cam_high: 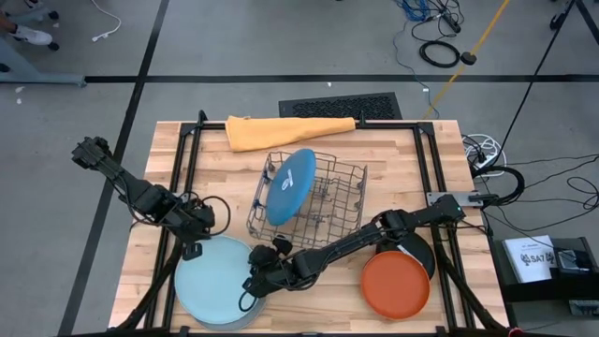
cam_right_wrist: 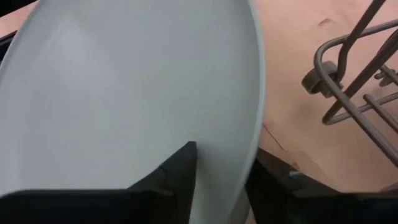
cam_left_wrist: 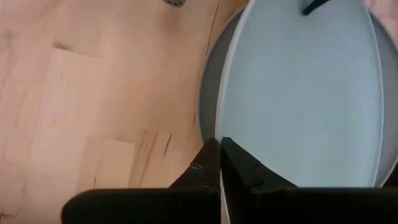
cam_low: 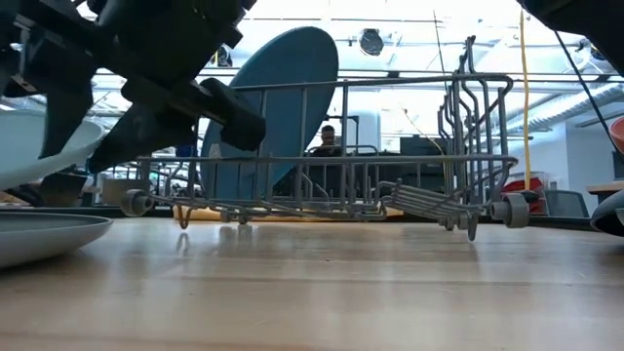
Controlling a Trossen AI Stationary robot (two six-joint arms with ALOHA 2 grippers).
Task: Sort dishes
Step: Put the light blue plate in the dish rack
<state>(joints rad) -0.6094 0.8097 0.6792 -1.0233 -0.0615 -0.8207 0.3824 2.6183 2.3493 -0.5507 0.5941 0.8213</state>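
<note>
Your right gripper point(cam_right_wrist: 221, 180) is closing on the rim of the light blue plate point(cam_high: 213, 279), one finger point(cam_right_wrist: 171, 177) on its upper face and the other under the edge. That edge rides tilted up off the grey plate point(cam_left_wrist: 208, 93) stacked beneath it. Your left gripper point(cam_left_wrist: 219, 163) grips the same plate at its opposite rim, its fingers pressed almost together on the thin edge where light blue overlaps grey.

Seen from above, the stack lies at the front left of the table point(cam_high: 309, 314), the left gripper on its back-left edge and the right gripper on its right edge, the arm reaching in across the front of the wire dish rack point(cam_high: 323, 201).

A blue plate point(cam_high: 289, 185) stands on edge in the rack, leaning, its faces turned left and right. An orange plate point(cam_high: 396, 284) lies flat at front right, overlapping a black plate point(cam_high: 421, 251). A folded orange cloth point(cam_high: 285, 129) rests behind the rack.
</note>
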